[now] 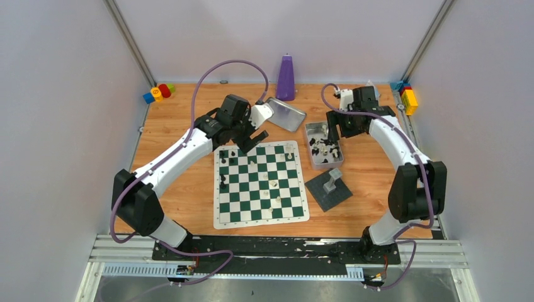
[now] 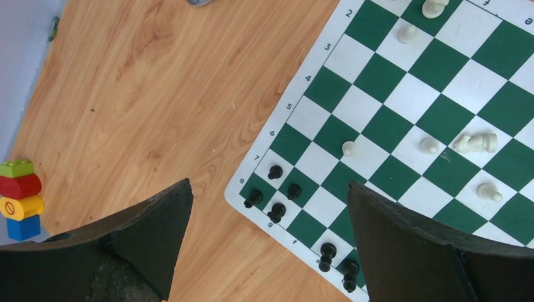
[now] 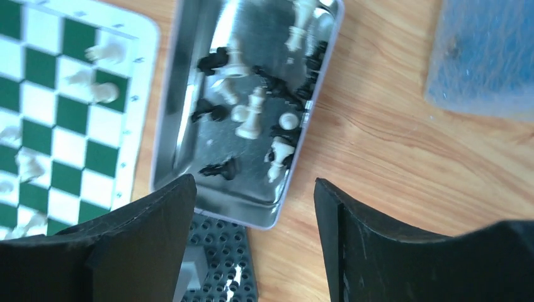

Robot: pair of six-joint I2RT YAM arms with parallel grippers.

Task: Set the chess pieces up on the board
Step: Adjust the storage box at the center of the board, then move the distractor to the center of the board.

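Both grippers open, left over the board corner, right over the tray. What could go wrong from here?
The left gripper hangs over closely spaced black pieces at the board corner; lowering there could topple neighbours. In the tray the loose pieces lie jumbled and overlapping, so the right gripper might pinch two or slip. One white piece lies tipped on the board and could roll.

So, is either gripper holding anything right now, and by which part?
Nothing is held: the left gripper and the right gripper are both open and empty.
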